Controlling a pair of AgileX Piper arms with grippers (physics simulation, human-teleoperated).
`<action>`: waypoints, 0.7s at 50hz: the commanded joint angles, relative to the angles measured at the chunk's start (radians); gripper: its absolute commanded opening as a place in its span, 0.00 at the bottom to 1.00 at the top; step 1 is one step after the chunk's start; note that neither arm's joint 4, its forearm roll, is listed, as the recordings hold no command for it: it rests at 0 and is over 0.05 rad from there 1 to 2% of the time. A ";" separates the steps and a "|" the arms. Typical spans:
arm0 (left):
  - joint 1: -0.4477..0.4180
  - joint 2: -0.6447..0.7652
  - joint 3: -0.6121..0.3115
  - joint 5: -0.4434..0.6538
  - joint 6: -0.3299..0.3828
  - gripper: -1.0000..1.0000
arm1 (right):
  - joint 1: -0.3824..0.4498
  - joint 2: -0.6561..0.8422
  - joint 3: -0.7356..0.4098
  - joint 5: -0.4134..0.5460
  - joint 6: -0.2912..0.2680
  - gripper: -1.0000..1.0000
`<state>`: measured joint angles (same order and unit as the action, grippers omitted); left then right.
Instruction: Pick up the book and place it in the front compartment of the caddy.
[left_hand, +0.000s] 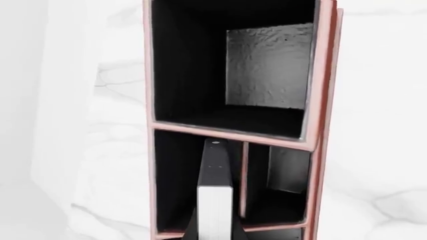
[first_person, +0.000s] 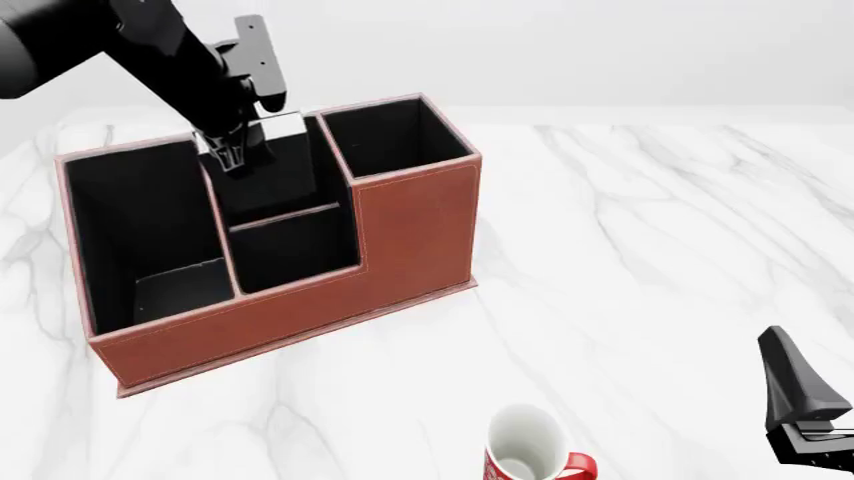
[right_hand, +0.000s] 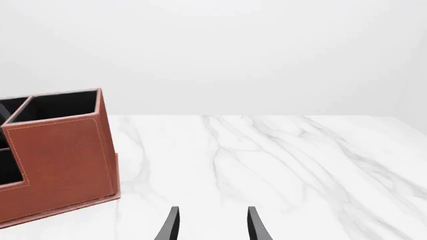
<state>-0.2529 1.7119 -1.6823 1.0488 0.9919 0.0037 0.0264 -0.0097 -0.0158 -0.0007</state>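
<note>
Book held upright over the caddy on a white marble table

The white, grey-veined marble table (first_person: 641, 220) meets a plain pale wall. The left gripper (first_person: 230, 152) is clamped on the black book (first_person: 287, 160), which stands on edge inside a middle pocket of the caddy (first_person: 400, 240), behind the low front compartment (first_person: 294, 250). The right gripper (right_hand: 210, 225) hovers with fingers parted, holding nothing, beside a white-and-red mug (first_person: 527, 450) on open tabletop
</note>
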 joint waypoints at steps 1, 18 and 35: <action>0.013 0.010 0.000 -0.028 0.015 0.00 | 0.000 0.000 0.001 -0.001 0.000 1.00; 0.042 0.037 0.038 -0.082 0.028 0.00 | 0.000 0.000 0.001 -0.001 0.000 1.00; 0.058 0.077 0.082 -0.142 0.048 0.00 | 0.000 -0.001 0.001 0.000 0.000 1.00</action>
<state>-0.2146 1.7664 -1.6177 0.9376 1.0151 0.0037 0.0263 -0.0097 -0.0158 -0.0006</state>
